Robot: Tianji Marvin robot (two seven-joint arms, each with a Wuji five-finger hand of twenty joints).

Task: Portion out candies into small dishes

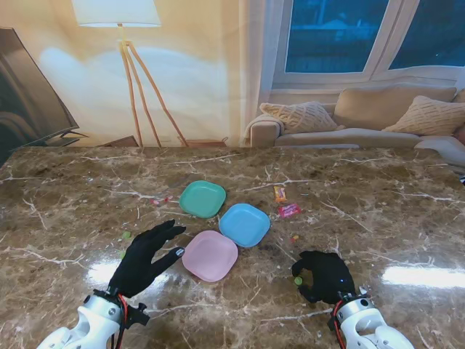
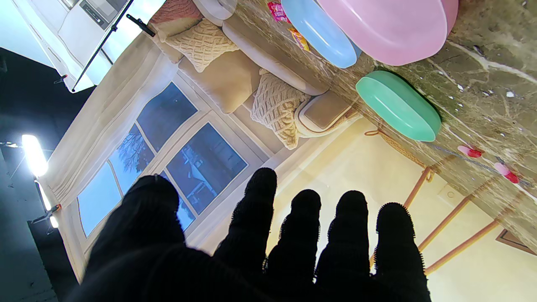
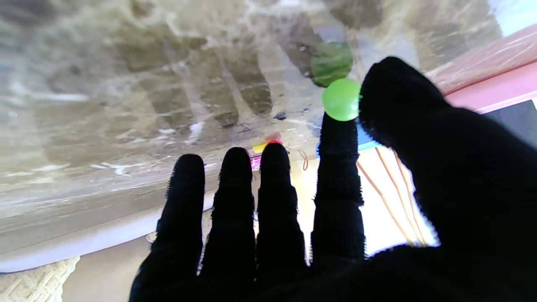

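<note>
Pinching a small round green candy at lower right, the black-gloved right hand works while the left hand hovers spread beside the pink square plastic dish.

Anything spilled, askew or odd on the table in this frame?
Nothing damaged. The candies lie scattered on the marble, none visibly in a dish: wrapped ones beyond the blue dish, small ones left of the green dish. The right hand pinches a green candy.

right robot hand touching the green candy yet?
Touching. The right wrist view shows the green candy pressed between the thumb and index fingertips of the right robot hand, with no gap visible.
</note>
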